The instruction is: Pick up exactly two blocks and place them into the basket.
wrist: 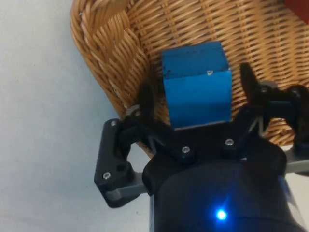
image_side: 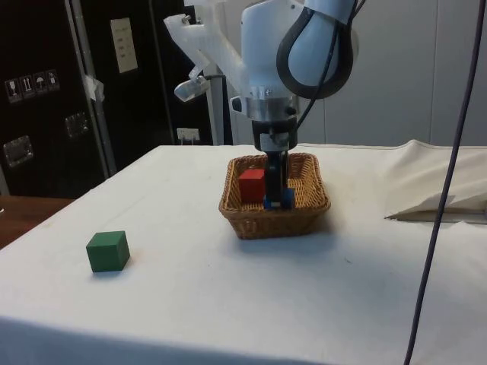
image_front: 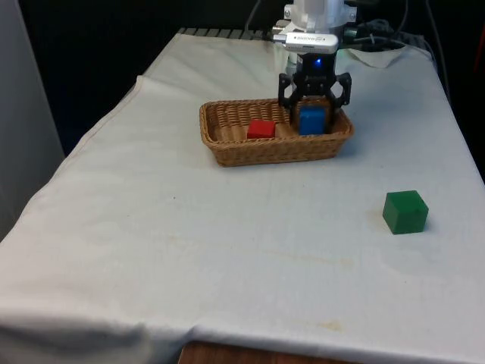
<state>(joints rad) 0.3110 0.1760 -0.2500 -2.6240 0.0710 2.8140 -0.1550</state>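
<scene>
Pincer (image_front: 313, 106) spread open astride blue block (image_front: 311, 120), gripping nothing; block sits in basket (image_front: 227, 148) beside red block (image_front: 261, 129). Looks rigid, light; grip flat opposite faces.

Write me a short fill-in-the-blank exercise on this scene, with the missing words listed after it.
1. The red block lies inside the ____.
2. The block between the fingers of the gripper is ____.
3. The block left out on the white cloth is ____.
4. The basket holds ____ blocks.

Missing words: basket; blue; green; two
</scene>
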